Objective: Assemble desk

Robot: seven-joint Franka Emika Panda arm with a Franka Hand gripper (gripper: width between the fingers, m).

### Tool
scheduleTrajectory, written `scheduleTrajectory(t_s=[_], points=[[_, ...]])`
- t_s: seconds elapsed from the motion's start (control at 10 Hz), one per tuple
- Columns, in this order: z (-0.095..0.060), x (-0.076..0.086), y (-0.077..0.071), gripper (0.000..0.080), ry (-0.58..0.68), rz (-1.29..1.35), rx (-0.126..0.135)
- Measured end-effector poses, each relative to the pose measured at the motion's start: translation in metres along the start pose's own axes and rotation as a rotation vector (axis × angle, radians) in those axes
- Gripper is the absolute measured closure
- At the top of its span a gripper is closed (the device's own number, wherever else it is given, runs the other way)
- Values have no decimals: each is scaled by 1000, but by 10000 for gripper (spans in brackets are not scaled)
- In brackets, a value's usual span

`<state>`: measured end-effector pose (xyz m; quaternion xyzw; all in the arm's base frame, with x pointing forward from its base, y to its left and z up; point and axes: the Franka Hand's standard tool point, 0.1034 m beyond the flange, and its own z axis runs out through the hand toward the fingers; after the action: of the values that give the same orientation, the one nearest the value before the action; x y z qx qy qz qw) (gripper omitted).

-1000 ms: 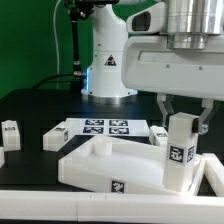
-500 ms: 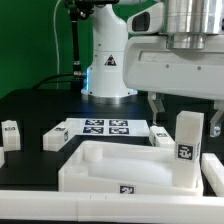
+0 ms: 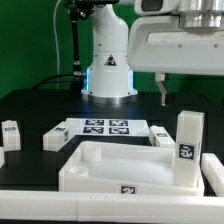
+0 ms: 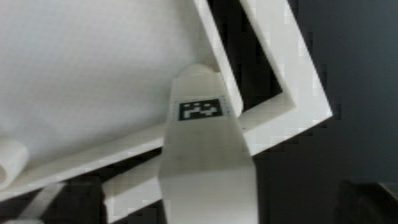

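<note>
Fingers (image 3: 163,92) well clear above upright leg (image 3: 187,148) at tabletop (image 3: 95,175) rim, their spread not discernible

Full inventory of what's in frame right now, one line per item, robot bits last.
tabletop: 1, white, centre foreground, rim up
upright leg: 1, white, standing at the tabletop's corner on the exterior view's right
loose legs: 3, white, lying on the table behind the tabletop
marker board: 1, white with black tags, flat behind the tabletop
table: 1, black
bar: 1, white, along the near edge
arm base: 1, white, at the back
gripper: 1, open, above the upright leg, holding nothing
</note>
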<state>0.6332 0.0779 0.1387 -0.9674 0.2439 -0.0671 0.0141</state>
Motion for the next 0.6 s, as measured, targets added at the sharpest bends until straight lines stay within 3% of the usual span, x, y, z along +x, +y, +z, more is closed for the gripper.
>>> scheduleTrajectory(t_s=[0.1,0.6], points=[[0,-6,4,150,-6,-41,-2],[2,-5,4,150,-6,-36,-3]])
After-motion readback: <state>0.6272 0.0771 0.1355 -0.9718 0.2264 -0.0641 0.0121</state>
